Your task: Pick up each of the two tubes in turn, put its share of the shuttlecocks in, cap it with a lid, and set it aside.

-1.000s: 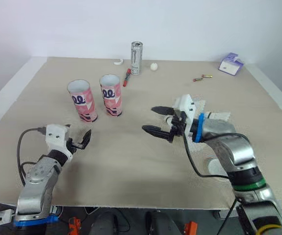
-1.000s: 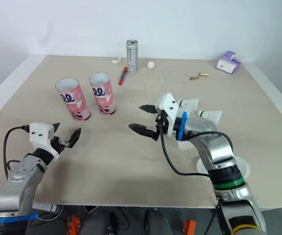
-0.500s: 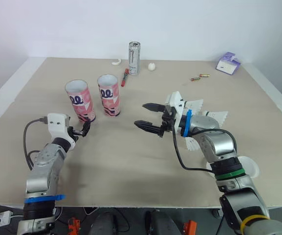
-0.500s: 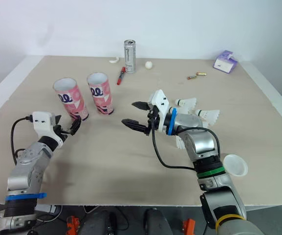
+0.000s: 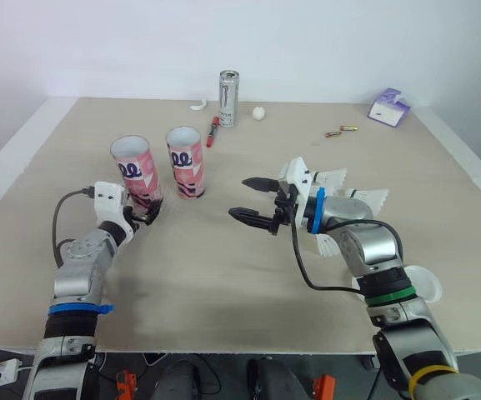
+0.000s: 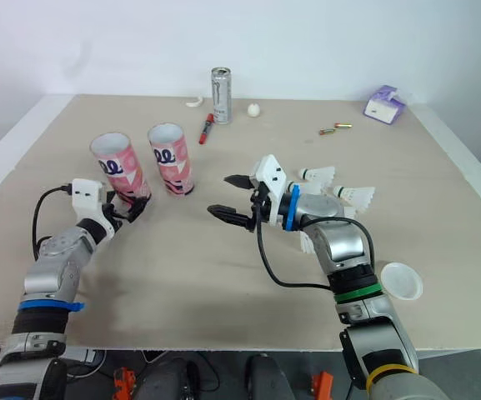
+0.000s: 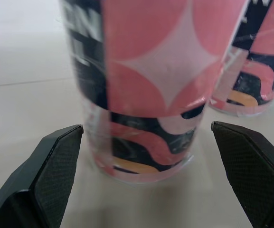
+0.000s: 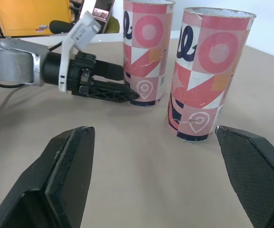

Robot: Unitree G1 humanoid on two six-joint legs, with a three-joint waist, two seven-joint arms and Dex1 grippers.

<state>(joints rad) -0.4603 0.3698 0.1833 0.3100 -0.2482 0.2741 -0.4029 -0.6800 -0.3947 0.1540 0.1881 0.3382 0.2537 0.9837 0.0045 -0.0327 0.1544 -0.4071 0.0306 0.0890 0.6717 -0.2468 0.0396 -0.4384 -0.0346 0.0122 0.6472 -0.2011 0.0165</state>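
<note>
While both tubes stand upright and side by side on the table (image 5: pixel 223 275), uncapped, nothing shows above either rim; can't see further inside. Left tube (image 5: pixel 137 171) and right tube (image 5: pixel 187 162) are close together, not touching.

Left gripper (image 5: pixel 147 212) is low at the base of the left tube, released: in the left wrist view its two fingers (image 7: pixel 51 166) are spread wide on either side of the tube's foot, with a gap each side, no contact.

Right gripper (image 5: pixel 238 197) hangs above bare table to the right of the right tube, also spread wide, holding nothing.

Shuttlecocks (image 5: pixel 372 198) lie on their sides on the table just beside the right forearm, well apart from both tubes. Two white lids lie flat near the table's front edge by the right arm.

Along the far side: drink can (image 5: pixel 229 98) upright, red marker (image 5: pixel 216 131) beside it, small white ball (image 5: pixel 260 112), purple box (image 5: pixel 391 108).
</note>
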